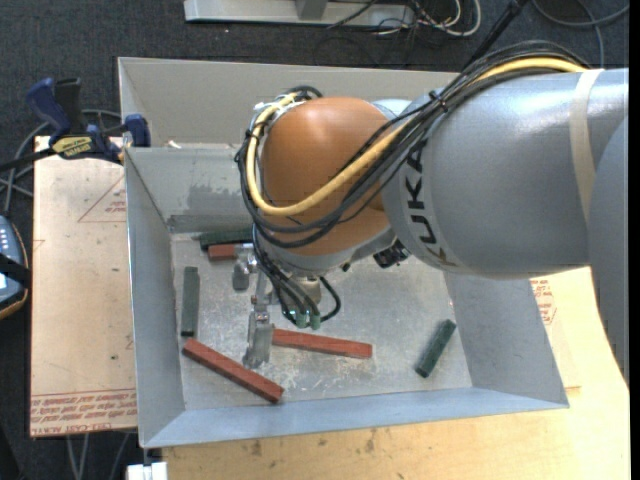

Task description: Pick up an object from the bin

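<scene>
My gripper (259,346) reaches down from under the orange dome to the bin floor at the front left. Its tip stands between two flat red-brown sticks. One red-brown stick (232,370) lies slanted just in front of the tip, running towards the front wall. The other red-brown stick (322,344) lies nearly level just right of the tip. Whether either stick touches the tip I cannot tell.
A dark green stick (188,300) lies along the left wall, and another dark green stick (435,348) lies slanted at the front right. At the back left a third green stick (225,238) and a short red piece (222,252) lie partly under the arm.
</scene>
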Motion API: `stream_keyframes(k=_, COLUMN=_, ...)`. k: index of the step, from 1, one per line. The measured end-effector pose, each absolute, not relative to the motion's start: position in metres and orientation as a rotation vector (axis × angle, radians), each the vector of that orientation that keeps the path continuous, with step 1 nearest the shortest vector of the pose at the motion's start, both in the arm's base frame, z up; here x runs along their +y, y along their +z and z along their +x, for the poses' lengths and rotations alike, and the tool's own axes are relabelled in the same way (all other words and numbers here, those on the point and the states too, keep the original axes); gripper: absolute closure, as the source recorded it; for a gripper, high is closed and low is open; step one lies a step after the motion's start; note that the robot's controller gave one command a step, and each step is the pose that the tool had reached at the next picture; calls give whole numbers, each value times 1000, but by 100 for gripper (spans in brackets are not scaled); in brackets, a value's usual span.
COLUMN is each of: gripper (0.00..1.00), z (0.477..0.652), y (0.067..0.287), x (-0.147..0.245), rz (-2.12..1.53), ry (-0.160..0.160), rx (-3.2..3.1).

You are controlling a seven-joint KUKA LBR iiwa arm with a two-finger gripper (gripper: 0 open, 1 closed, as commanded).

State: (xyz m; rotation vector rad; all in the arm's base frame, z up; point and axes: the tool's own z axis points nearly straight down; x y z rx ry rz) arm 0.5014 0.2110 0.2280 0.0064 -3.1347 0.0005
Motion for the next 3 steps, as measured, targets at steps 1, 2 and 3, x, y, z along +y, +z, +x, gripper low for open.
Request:
stream_keyframes(k=1, gripper=0, z=520, y=66, x=205, rz=-295, ry=2, rx=-3122)
stream_keyframes(k=2, gripper=100, z=521, y=70, x=206, rz=-295, ry=-1, rx=-3125)
stream_keyframes(k=3, gripper=100, z=534, y=243, x=222, rz=-289, ry=-9, rx=-3137)
